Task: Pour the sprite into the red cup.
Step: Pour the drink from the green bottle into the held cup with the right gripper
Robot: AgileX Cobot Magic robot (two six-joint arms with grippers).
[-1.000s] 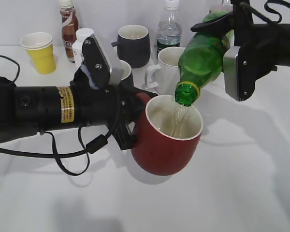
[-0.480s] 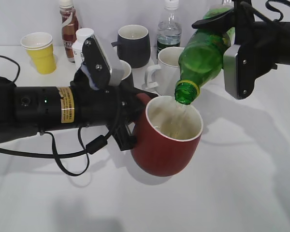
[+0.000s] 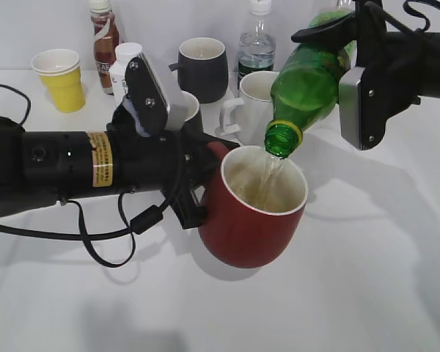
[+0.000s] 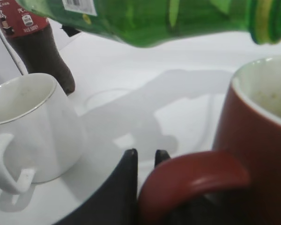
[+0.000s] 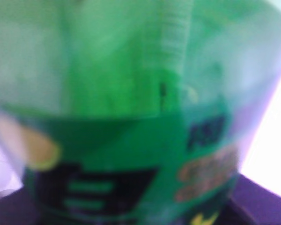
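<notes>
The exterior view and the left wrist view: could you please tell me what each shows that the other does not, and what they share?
Only the exterior view shows the thin stream of drink falling into the red cup, the yellow paper cup, the black mug, and the right pincer holding the green bottle.

Only the left wrist view shows the cola bottle behind the white mug.

Both show the tilted green bottle above the red cup, the white mug, and the left pincer at the cup's handle.

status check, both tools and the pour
Left tool shut on red cup handle, cup lifted. Right tool shut on sprite, tilted, stream entering the cup. White mug close behind, clear of the pour.
</notes>
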